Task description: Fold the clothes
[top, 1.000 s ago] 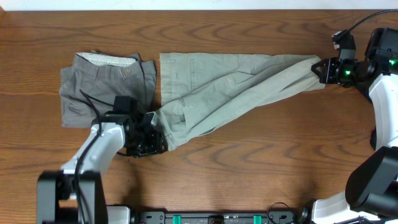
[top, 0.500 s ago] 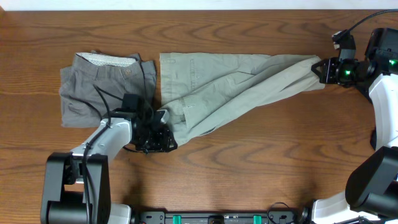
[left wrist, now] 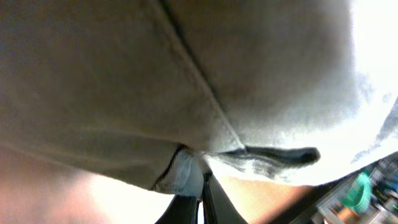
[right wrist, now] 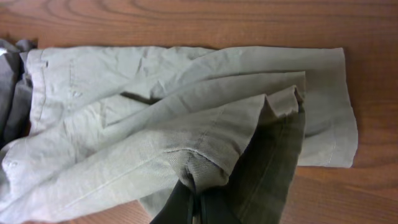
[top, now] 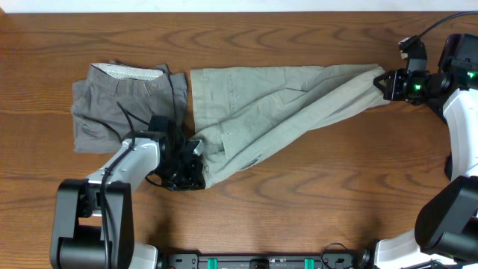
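Observation:
Light khaki-grey shorts lie stretched across the table middle, folded lengthwise. My left gripper is shut on their lower left corner, just above the table. In the left wrist view the cloth fills the frame, pinched at the fingertips. My right gripper is shut on the shorts' right end. In the right wrist view the fabric bunches at the fingertips. Darker grey shorts with a dotted white waistband lining lie folded at the left.
The wooden table runs around both garments. The darker shorts touch the khaki shorts' left edge. A black rail with green parts lines the front edge. Cables hang by the right arm.
My left gripper moved right with the shorts' corner, then shifted slightly back left. The lower left edge of the khaki shorts shifted with it. The right arm has not moved.

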### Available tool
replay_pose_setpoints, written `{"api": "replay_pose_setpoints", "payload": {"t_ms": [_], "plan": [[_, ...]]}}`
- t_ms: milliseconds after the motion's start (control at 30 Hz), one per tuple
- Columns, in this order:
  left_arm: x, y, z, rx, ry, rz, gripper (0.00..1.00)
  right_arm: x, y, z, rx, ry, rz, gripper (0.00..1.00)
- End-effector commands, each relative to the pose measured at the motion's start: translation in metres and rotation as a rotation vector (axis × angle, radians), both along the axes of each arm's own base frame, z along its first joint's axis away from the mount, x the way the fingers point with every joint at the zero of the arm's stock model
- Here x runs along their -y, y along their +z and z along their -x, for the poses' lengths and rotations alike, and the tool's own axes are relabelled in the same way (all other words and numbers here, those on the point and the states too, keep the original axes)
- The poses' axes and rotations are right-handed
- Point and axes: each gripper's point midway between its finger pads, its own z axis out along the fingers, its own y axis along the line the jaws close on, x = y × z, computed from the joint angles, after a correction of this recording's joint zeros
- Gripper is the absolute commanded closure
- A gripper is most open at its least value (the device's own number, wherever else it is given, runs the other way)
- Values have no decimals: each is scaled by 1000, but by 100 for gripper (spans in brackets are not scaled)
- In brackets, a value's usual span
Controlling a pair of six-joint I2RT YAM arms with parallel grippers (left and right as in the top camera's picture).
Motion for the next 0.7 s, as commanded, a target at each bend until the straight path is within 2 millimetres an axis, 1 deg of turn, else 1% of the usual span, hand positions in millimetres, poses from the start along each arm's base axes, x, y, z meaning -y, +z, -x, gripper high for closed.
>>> {"api": "replay_pose_setpoints", "payload": {"t_ms": [0, 100, 200, 400, 433, 467, 500, 600, 667], "plan": [[-4, 38, -19, 70, 13, 5, 94, -2, 7, -1, 18, 2, -7, 99], [-11, 75, -29, 127, 46, 3, 94, 1, 7, -2, 4, -37, -15, 99], [-23, 111, -39, 231, 78, -23, 94, 5, 6, -4, -16, -93, -29, 99], [-41, 174, -58, 423, 173, -71, 94, 6, 9, -4, -27, -132, -52, 99], [-47, 189, -63, 476, 196, -95, 94, 7, 14, -4, -13, -132, -50, 99], [-50, 194, -65, 494, 205, -107, 94, 7, 16, -3, -7, -133, -48, 99], [-55, 204, -69, 526, 224, -135, 94, 7, 22, -3, 8, -133, -44, 99], [-66, 243, -81, 660, 259, -190, 94, 11, 52, 0, 100, -144, -22, 99], [-70, 275, -89, 769, 275, -203, 94, 15, 74, 2, 151, -185, -27, 99]]}}
